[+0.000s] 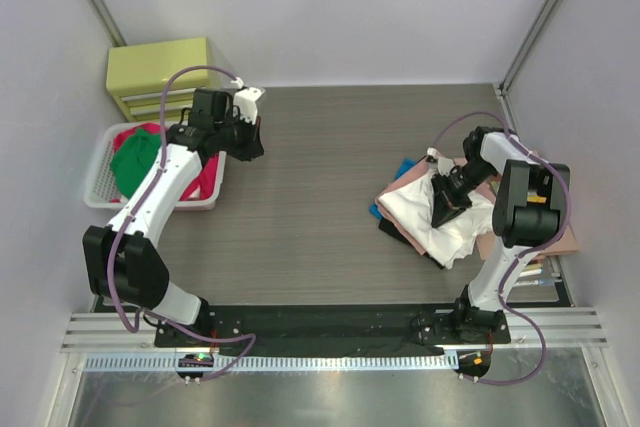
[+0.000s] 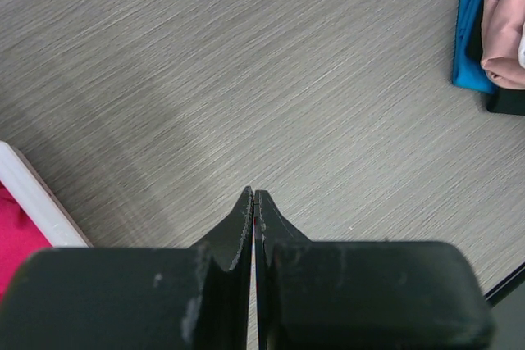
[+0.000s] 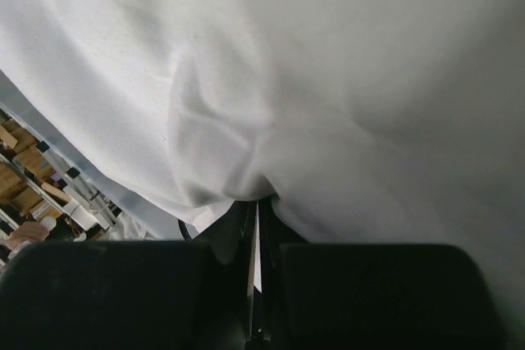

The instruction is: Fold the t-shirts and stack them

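Right gripper (image 3: pixel 256 206): jaws nearly together, pinching white t-shirt (image 3: pixel 328 79) bunched at its tips | Left gripper (image 2: pixel 254 201): closed, empty, over table (image 2: pixel 287 79)

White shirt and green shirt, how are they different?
The white t-shirt lies on the pile of shirts on the table; the green t-shirt sits bunched in the basket. The right end effector pinches the white t-shirt; no end effector touches the green t-shirt. Both are soft, rumpled cloth.
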Available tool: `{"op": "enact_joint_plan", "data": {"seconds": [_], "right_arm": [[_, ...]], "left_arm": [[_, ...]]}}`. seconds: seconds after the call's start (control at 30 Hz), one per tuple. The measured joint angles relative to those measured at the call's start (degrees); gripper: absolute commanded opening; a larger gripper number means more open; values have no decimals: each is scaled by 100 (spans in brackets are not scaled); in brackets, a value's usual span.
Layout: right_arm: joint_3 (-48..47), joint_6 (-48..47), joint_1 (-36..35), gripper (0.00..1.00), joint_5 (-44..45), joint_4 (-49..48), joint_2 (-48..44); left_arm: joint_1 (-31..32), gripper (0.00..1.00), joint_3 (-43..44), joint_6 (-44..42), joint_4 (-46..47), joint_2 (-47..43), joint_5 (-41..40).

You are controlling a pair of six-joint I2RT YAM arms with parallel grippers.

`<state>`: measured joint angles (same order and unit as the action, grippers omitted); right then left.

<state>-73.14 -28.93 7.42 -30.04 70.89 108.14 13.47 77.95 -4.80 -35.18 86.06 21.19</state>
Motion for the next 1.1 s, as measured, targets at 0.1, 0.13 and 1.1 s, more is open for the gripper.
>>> {"op": "enact_joint_plan", "data": {"seconds": [0.1,0.13,1.1], "right_arm": [[-20,20,-52,2,59,-26,-177],[-61,17,-81,2,83,-24,-284],[1320,-136,-308,100,2406,-634,-4946]], "left_arm": [[0,0,-44,-15,24,-4,0],[0,0,-57,-15,24,-9,0],[0,80,-260,-17,116,-98,-201]]}}
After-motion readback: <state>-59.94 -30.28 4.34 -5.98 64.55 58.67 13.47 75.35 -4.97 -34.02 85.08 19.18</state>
